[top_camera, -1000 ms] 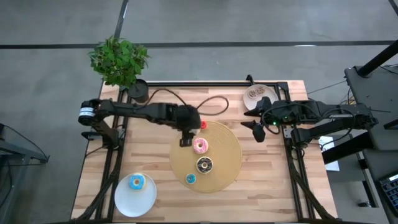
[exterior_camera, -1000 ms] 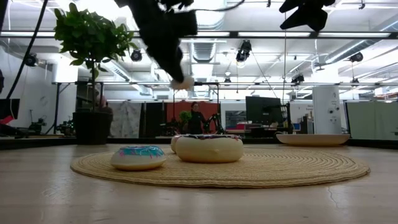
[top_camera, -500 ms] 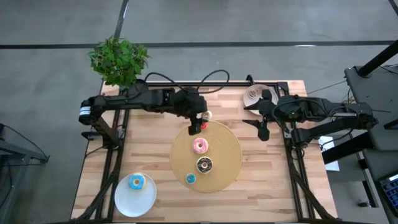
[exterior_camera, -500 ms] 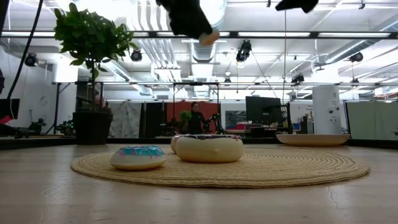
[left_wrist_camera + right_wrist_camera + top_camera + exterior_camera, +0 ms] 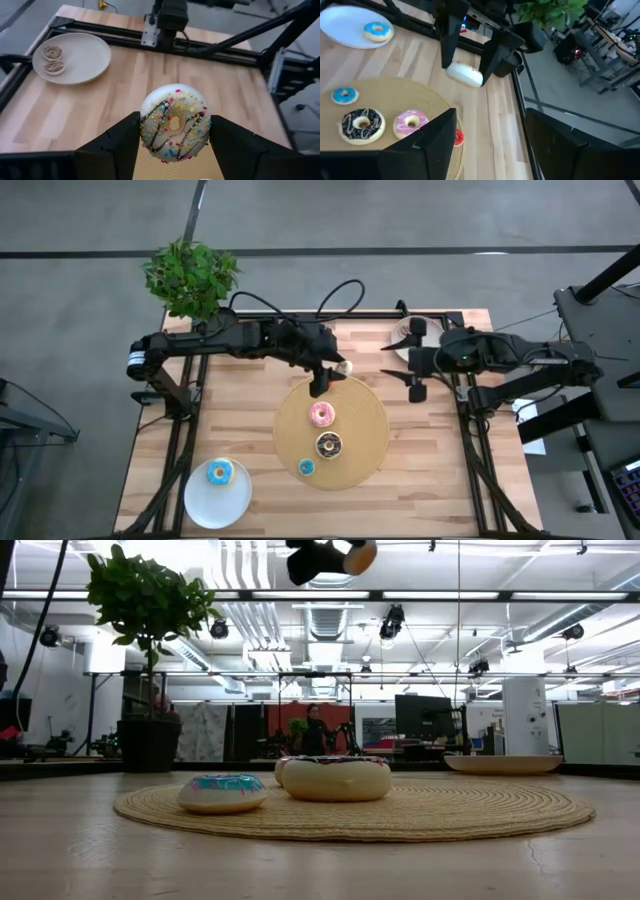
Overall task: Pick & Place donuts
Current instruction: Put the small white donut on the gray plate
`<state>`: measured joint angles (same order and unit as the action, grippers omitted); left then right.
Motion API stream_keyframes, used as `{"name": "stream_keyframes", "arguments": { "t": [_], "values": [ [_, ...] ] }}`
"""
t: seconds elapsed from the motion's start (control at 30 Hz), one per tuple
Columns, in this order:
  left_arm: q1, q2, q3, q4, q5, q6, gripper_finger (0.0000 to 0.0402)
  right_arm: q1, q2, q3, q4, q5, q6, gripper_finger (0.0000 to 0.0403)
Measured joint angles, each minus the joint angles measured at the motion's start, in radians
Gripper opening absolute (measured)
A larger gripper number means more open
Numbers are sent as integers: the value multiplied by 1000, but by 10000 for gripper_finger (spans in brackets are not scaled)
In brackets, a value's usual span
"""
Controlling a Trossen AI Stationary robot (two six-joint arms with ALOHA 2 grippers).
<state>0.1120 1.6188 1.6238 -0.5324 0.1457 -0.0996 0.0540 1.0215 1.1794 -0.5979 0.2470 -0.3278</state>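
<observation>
My left gripper (image 5: 333, 373) hangs high over the far edge of the round woven mat (image 5: 365, 430), shut on a white-iced donut (image 5: 175, 122) with sprinkles and chocolate drizzle. On the mat lie a pink donut (image 5: 321, 415), a chocolate donut (image 5: 329, 445) and a tiny blue donut (image 5: 306, 467). A tiny red donut (image 5: 457, 137) lies at the mat's far edge. A light-blue donut (image 5: 219, 473) sits on the near-left white plate (image 5: 200, 505). My right gripper (image 5: 412, 375) hovers open at the right, nothing between its fingers. My left gripper pinches the donut's outer rim (image 5: 144, 125) on two opposite sides between its two fingers (image 5: 117, 142). The fingers slant downward from the table's left side. The donut is lifted well clear of the mat, with its iced face turned back toward the wrist.
A second white plate (image 5: 405, 345) at the far right holds two tiny brown donuts (image 5: 52, 59). A potted plant (image 5: 192, 280) stands at the far-left corner. Black frame rails run along the table's far, left and right edges.
My left gripper has risen from well above the mat with the white donut and shifted toward the far and right edges, tipping from pointing down to a shallower slant. My right gripper has risen a little and rolled about its own axis, leaving the low view.
</observation>
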Motion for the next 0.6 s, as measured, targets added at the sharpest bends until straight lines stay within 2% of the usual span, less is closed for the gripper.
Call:
{"name": "stream_keyframes", "arguments": {
  "t": [0.6],
  "values": [
    [0, 0, 0, 9, 59, -72, 202, 0, 251, 178, -91, -4, -211, 228]
  ]
}}
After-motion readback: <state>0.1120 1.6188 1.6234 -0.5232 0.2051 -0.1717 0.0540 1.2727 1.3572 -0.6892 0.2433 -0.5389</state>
